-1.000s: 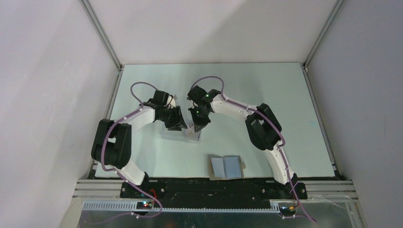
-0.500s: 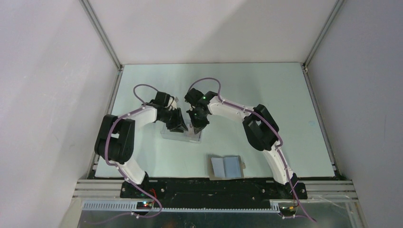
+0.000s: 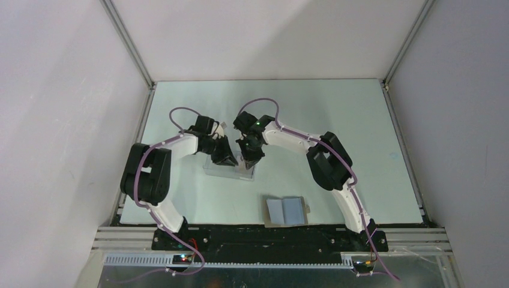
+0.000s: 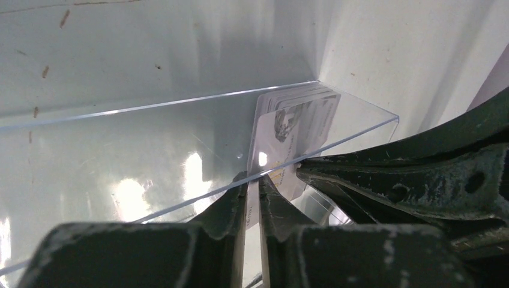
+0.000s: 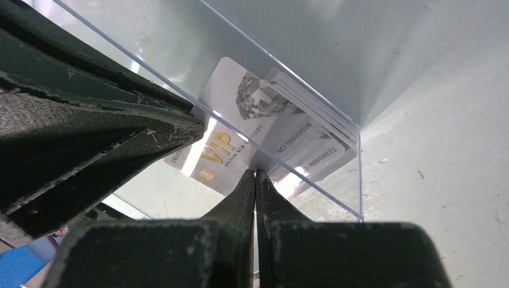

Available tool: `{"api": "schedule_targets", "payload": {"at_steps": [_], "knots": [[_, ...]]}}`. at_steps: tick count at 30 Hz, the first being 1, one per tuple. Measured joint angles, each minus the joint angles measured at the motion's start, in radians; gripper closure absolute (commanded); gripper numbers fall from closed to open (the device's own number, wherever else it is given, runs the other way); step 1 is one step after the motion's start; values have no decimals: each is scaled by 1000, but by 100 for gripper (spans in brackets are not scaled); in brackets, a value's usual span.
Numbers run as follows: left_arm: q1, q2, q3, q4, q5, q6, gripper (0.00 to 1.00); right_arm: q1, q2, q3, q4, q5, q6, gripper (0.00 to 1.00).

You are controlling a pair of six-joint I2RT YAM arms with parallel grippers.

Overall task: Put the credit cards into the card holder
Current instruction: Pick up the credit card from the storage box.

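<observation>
While the left gripper (image 4: 252, 183) is seen with its jaws drawn nearly together, the card and table show through the narrow gap, with nothing caught between them. The right gripper (image 5: 256, 175) is pressed fully together with nothing held in it. Its tips are set just at the front card's lower edge, but whether the card or the wall of the clear box (image 4: 150, 109) is touched cannot be told.

The step in hand is judged to be the parting of one card from the stack. It would be done well if only the front card were pinched and the bite made deep before any lift. The card should then be drawn out along its own plane, so that it is not bent against the wall and the box is not tipped. The right tips could serve as a stop to keep the other cards down.

The credit cards (image 5: 318, 135) are stacked on edge in a corner of the box, slightly fanned, with printed faces turned toward the right wrist camera. The front card's long axis is seen slanting from lower left to upper right along its line of print, one corner uppermost. The card holder (image 3: 285, 211) is laid open, blue lining up, on the table (image 3: 336, 108), well apart from the box and near the arms' bases.
</observation>
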Motion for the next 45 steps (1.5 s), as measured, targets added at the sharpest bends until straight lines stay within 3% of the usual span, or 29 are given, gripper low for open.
{"api": "schedule_targets", "payload": {"at_steps": [7, 15, 18, 24, 30, 35, 37, 43, 45], "knots": [[2, -6, 0, 8, 35, 0, 89, -3, 0, 1, -14, -2, 0, 100], [0, -30, 0, 13, 84, 1, 75, -8, 0, 1, -16, -11, 1, 100], [-3, -29, 0, 17, 89, 1, 74, -10, 0, 1, -15, -14, 1, 100], [-29, 0, 0, 19, 87, 1, 82, -18, 0, 0, -23, -24, 4, 99], [-46, 15, 3, 18, 87, 1, 98, -29, 0, -6, -22, -47, 14, 99], [-47, 10, 10, 16, 98, -1, 100, -35, -1, -9, -19, -59, 20, 97], [-51, -3, 10, 14, 96, -3, 100, -37, -6, -13, -16, -62, 20, 93], [-63, -100, 6, 11, 66, -9, 100, -40, -58, -64, 16, -58, 29, 55], [-63, -156, -2, 11, 51, -13, 100, -43, -96, -87, 18, -58, 33, 48]]}}
